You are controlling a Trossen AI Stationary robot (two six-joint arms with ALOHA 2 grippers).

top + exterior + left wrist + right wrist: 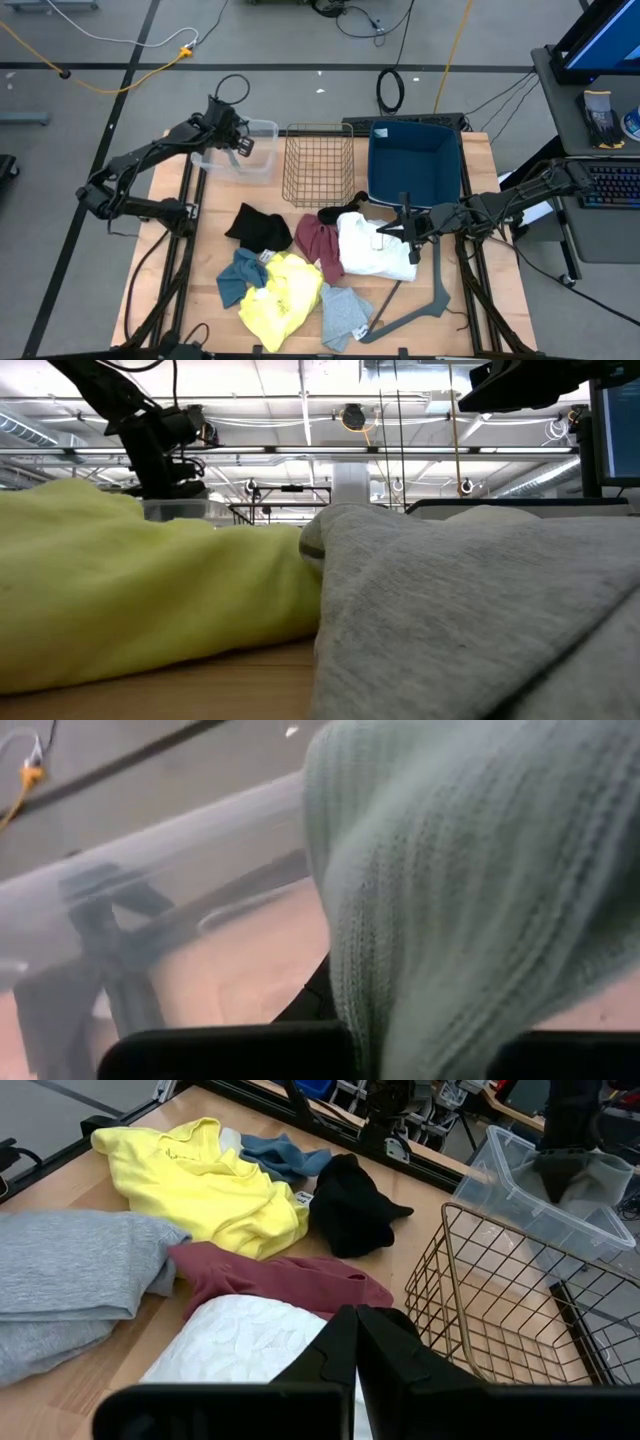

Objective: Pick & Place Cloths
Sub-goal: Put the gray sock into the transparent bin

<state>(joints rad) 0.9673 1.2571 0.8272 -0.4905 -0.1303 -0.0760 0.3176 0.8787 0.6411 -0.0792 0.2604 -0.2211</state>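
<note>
Soft, light cloths, to be pinched at a raised fold

A knitted grey cloth (470, 890) is held clamped in the left gripper (240, 143) over the clear bin (262, 130); limp hang is likely. The right gripper (357, 1342), fingers closed and empty, is poised above the white cloth (372, 246). Maroon (318, 243), black (262, 228), teal (238, 275), yellow (283, 294) and another grey cloth (345, 314) lie near the table's front (bunched creases offer the surest grip).
</note>
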